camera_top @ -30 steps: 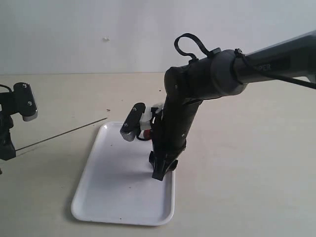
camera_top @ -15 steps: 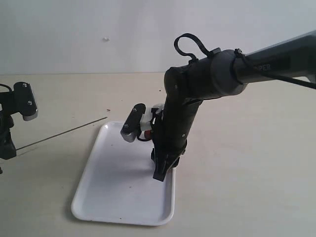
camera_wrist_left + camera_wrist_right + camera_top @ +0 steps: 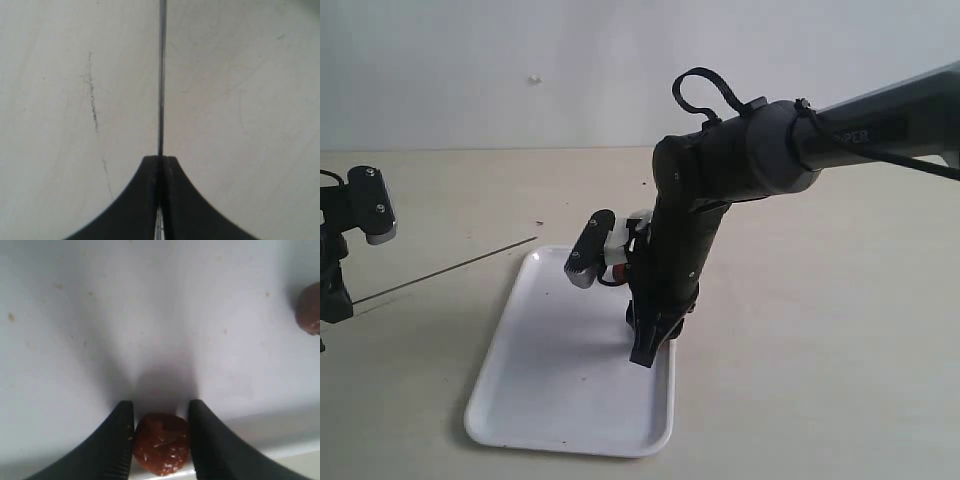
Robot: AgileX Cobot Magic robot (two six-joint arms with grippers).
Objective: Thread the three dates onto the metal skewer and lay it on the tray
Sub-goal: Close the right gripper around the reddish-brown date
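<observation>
Tray [image 3: 550, 400]: white, with rounded corners, laid flat at the lower centre of the exterior frame; a few dark specks are seen on its floor.
Right gripper [image 3: 645, 350]: pointed down onto the tray by its right rim, at the end of a black arm [image 3: 720, 170] reaching in from the upper right.
Right gripper's state [image 3: 161, 412]: narrowed onto a date [image 3: 161, 442], which is touched by a finger on each side and rests on the tray floor close to the rim.
Second date [image 3: 309, 307]: left on the tray floor, well apart from the fingers.
Skewer [image 3: 445, 268]: held off the table at the left, its free tip near the tray's far left corner.
Left gripper [image 3: 160, 165]: closed tight on the skewer [image 3: 161, 90].
Table [image 3: 820, 350]: pale beige, matt, marked with faint scratches and crumbs.
Wall [image 3: 520, 70]: plain grey-white, met by the table's far edge across the upper frame.
</observation>
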